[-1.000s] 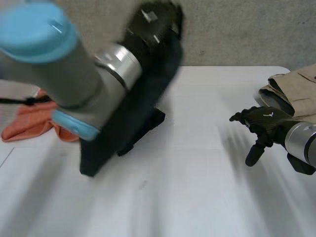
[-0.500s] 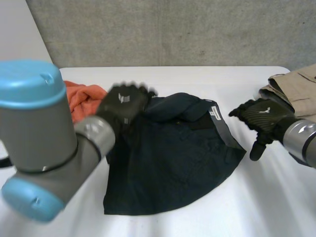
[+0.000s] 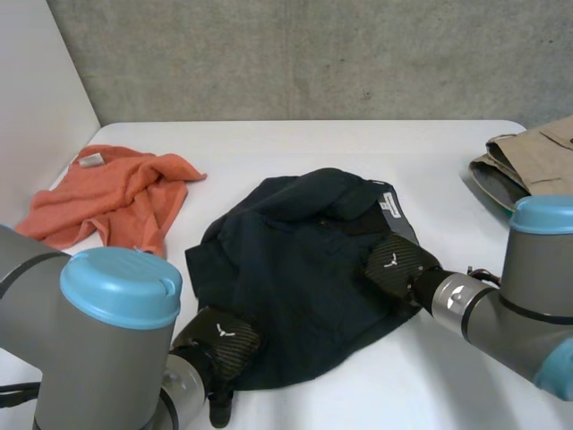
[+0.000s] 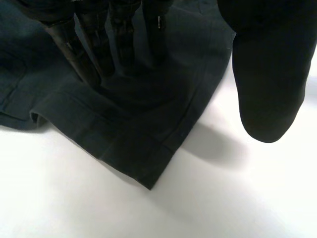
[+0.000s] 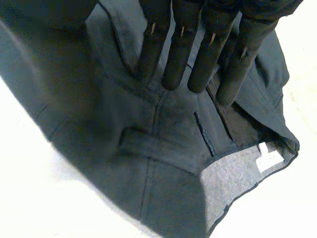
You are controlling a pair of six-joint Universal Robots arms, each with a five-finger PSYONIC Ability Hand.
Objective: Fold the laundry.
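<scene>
Shorts, dark and rumpled, lie in the middle of the desk with both hands on them. The fingers of the left hand are straight and rest flat on the cloth just inside its near-left hem corner. Its thumb stands apart over bare desk beside the hem, so nothing is gripped. The fingers of the right hand also lie straight, side by side, on the right edge of the shorts close to the waist. Their tips are near a belt loop and a pocket slit, and they grip nothing either. Past them the waist gapes and shows grey lining with a white label. At the far left an orange towel lies crumpled, apart from the shorts. At the far right edge sits folded beige cloth.
</scene>
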